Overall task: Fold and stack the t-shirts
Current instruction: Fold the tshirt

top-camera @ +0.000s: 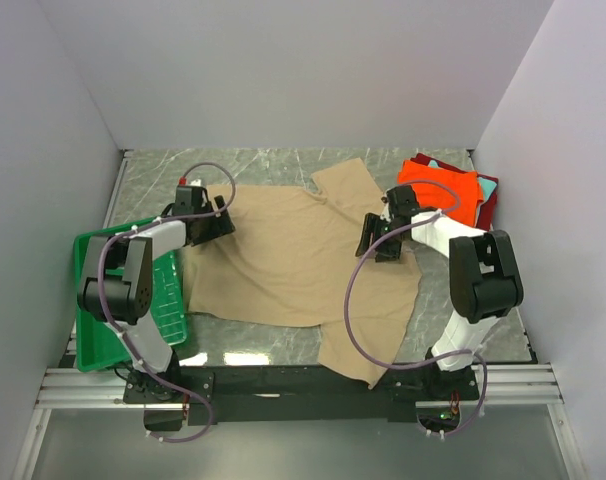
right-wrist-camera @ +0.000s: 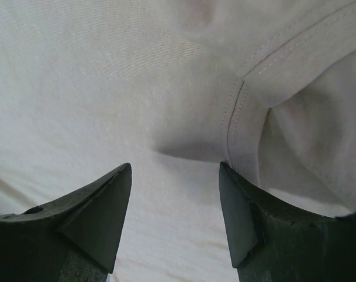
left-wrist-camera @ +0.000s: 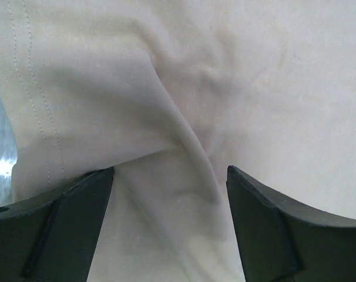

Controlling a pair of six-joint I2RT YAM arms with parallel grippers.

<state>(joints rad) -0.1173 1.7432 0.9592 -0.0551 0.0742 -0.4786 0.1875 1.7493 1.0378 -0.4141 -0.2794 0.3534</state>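
A large tan t-shirt (top-camera: 293, 255) lies spread and wrinkled over the middle of the table. My left gripper (top-camera: 223, 222) is low over its left edge and stands open; in the left wrist view a raised fold of tan cloth (left-wrist-camera: 184, 141) runs between the fingers (left-wrist-camera: 66, 223). My right gripper (top-camera: 375, 243) is open over the shirt's right side, close by a stitched seam (right-wrist-camera: 234, 117). Creased cloth lies between its fingertips (right-wrist-camera: 107, 205). At the back right sits a pile of folded t-shirts: orange (top-camera: 443, 187) on top, with dark red (top-camera: 489, 200) and a teal edge (top-camera: 433, 162) showing.
A green plastic tray (top-camera: 98, 335) sits at the left edge, partly under the left arm. Grey walls close in the table at left, right and back. Cables loop from both arms over the shirt.
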